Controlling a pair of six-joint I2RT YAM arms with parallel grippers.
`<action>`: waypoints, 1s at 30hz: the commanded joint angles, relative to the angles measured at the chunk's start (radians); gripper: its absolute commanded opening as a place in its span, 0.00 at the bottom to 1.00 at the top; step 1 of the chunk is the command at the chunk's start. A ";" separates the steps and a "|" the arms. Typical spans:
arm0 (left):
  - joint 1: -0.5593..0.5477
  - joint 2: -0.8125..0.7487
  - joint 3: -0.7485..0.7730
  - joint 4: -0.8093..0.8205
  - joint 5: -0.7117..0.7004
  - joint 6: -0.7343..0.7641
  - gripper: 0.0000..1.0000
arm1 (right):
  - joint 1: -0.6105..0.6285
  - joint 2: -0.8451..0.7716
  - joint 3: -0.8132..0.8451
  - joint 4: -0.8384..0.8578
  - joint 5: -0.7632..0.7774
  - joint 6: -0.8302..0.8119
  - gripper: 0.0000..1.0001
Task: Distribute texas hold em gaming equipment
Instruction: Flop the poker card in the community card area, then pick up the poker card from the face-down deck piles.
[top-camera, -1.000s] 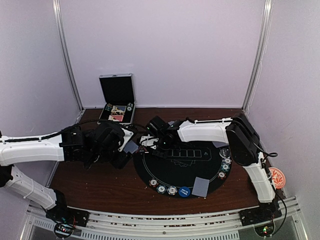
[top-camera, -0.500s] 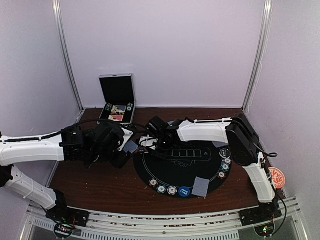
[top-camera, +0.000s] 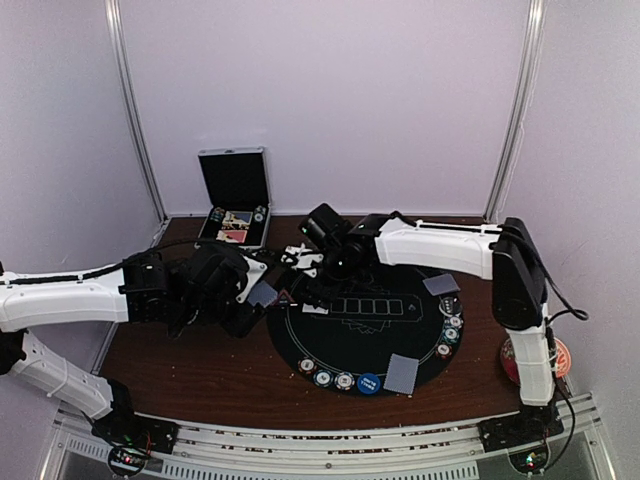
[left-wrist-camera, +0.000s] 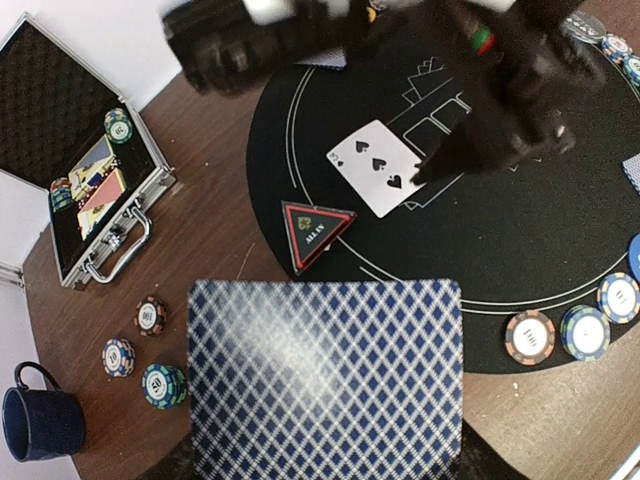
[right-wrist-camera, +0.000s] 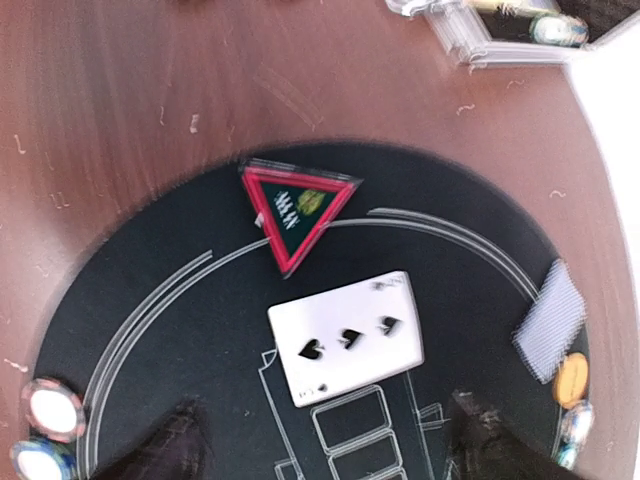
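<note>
On the round black mat (left-wrist-camera: 520, 250), far-left part: one three of spades (left-wrist-camera: 378, 168), face up and flat, just beside one red triangle marker (left-wrist-camera: 317, 228) at the mat's edge.
Above that card: right gripper (right-wrist-camera: 330, 445), fingers spread, holding nothing.
Off the mat's left edge: left gripper (top-camera: 255, 300), pinching one blue-backed card (left-wrist-camera: 325, 380).
Along the mat's near rim: three rim chips (top-camera: 323, 378), one blue button (top-camera: 369, 383), one face-down card (top-camera: 402, 373).
Left of the mat, on wood: three table chips (left-wrist-camera: 118, 357), one open case (left-wrist-camera: 80, 190), one blue mug (left-wrist-camera: 40, 420).

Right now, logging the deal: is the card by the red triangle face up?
Face up: the card shows three black spades on white.
</note>
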 joint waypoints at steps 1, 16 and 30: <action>0.007 -0.011 0.033 0.054 0.020 0.022 0.64 | -0.039 -0.152 -0.032 0.002 -0.029 0.068 0.99; -0.016 0.182 0.233 0.056 0.079 0.116 0.64 | -0.174 -0.398 -0.328 0.311 -0.770 0.348 0.99; -0.019 0.168 0.161 0.147 0.181 0.153 0.64 | -0.163 -0.270 -0.323 0.414 -0.933 0.504 0.95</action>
